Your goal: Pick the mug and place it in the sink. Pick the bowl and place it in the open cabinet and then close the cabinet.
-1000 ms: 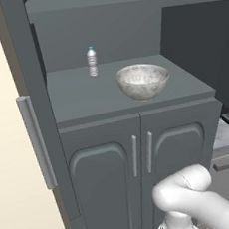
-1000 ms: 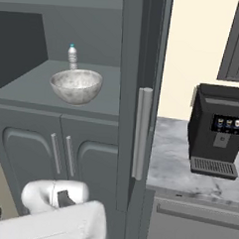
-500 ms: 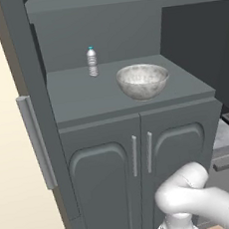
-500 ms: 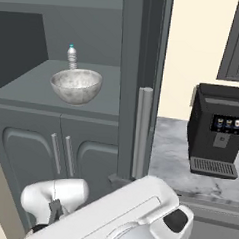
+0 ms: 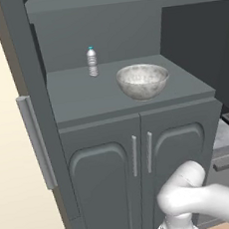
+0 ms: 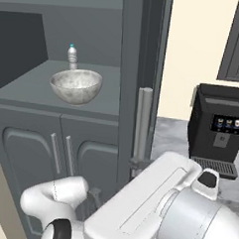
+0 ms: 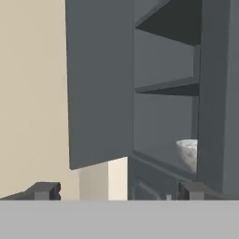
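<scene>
Cream walls flank the tall dark grey cabinet [image 5: 90,154] with its upper double doors swung open and the two arched-panel lower doors shut. On the cabinet's open shelf, above the lower doors, sits the wide round speckled grey-white bowl [image 5: 143,80], upright. A small clear plastic bottle with a blue cap [image 5: 92,62] stands at about 10 o'clock from the bowl in the left base view, near the back wall, apart from it.

Left door: seen edge-on in the left base view, vertical silver bar handle [image 5: 36,142] at 9 o'clock of the shelf. Right door: also edge-on in the right base view, its own silver bar handle [image 6: 142,125] at 3 o'clock of the bowl.

Black coffee machine [image 6: 218,129] stands on a grey marbled counter [image 6: 168,136] at 3 o'clock of the cabinet.

Hand view: two-finger gripper [image 7: 116,190], jaws spread wide, nothing between them. Open left door, shelves and the bowl's rim [image 7: 188,153] lie beyond the fingertips.
</scene>
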